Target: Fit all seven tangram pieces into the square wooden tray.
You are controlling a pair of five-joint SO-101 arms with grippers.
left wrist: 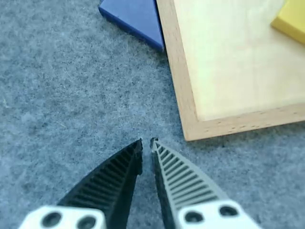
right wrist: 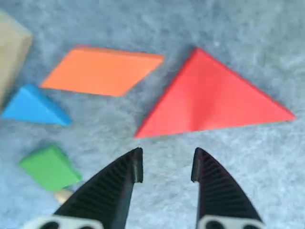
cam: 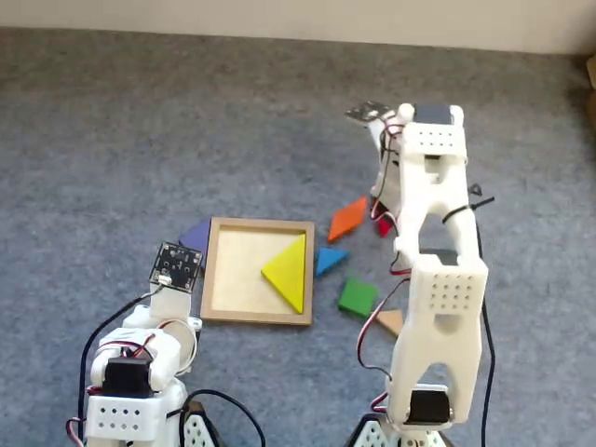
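Observation:
The square wooden tray holds a large yellow triangle in its right half. A dark blue piece lies on the carpet against the tray's outer left rim. To the right of the tray lie an orange parallelogram, a red triangle, a small light blue triangle, a green square and a tan piece. My right gripper is open just above the carpet, close to the red triangle's long edge. My left gripper is shut on nothing, off the tray's near left corner.
Grey carpet covers the whole work surface. The right arm stretches over the loose pieces and hides most of the red triangle in the high view. Open carpet lies beyond the tray and to its left.

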